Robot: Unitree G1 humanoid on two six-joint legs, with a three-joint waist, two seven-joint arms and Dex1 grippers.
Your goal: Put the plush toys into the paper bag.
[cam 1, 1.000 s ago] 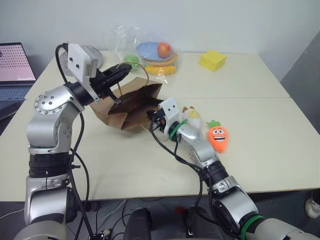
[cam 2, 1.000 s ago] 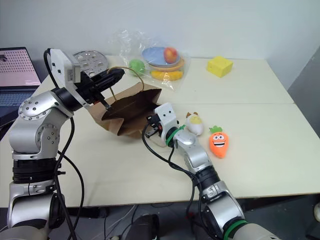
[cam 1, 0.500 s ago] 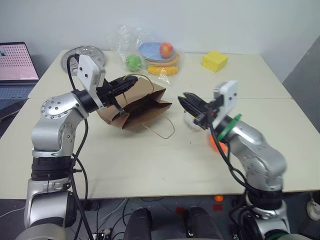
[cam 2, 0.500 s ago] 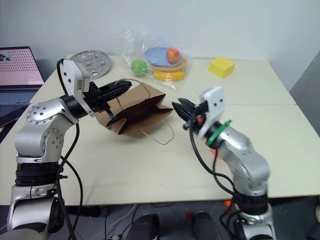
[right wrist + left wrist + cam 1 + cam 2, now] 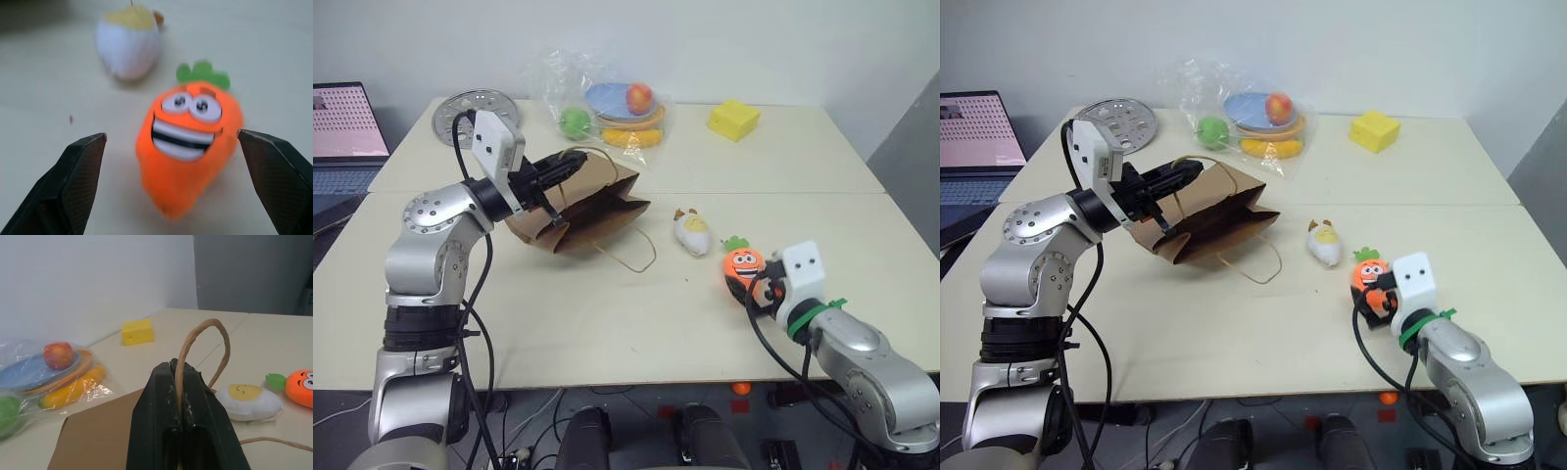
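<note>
Left claw point(image 5: 182, 404) pinched on twine handle point(image 5: 203, 345) of paper bag point(image 5: 582, 201), mid-tabletop point(image 5: 607, 323). Right claw point(image 5: 181, 178) spread wide, just short of orange carrot plush point(image 5: 190, 147) toward right edge. Egg plush point(image 5: 693, 231) between bag and carrot, apart from both.

You have silver-grey jointed arms, black cables looped along them, white camera boxes at both wrists, a green band on the right wrist, and black two-fingered grippers.
</note>
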